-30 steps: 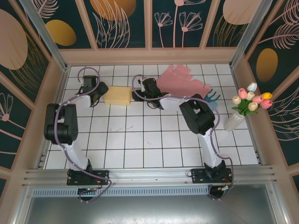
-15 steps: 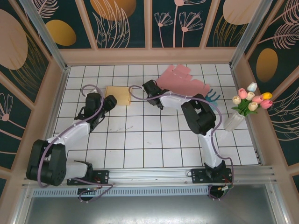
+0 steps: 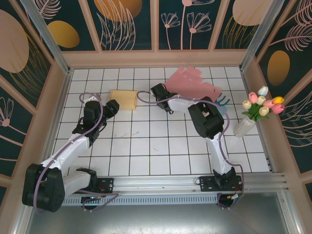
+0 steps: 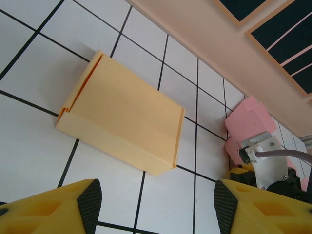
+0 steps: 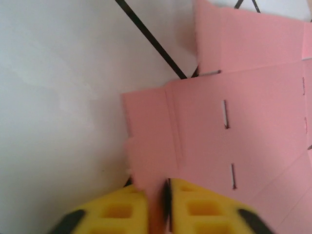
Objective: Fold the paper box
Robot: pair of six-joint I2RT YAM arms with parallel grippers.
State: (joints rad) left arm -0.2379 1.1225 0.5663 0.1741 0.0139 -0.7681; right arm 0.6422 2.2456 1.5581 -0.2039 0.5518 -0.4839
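Right end effector (image 5: 158, 197) is pinching the near edge of the flat pink paper box sheet (image 5: 234, 122), its yellow fingers closed on the thin card at the bottom of the wrist view. That sheet is lying unfolded on the white tiled counter (image 3: 161, 141), upper middle of the overhead frame, stretching toward the right. Left end effector (image 4: 156, 202) is standing partly open, gripping nothing, just short of the folded yellow paper box (image 4: 122, 114), which is sitting upper left of centre overhead. A vase of tulips (image 3: 253, 114) is standing at the right edge.
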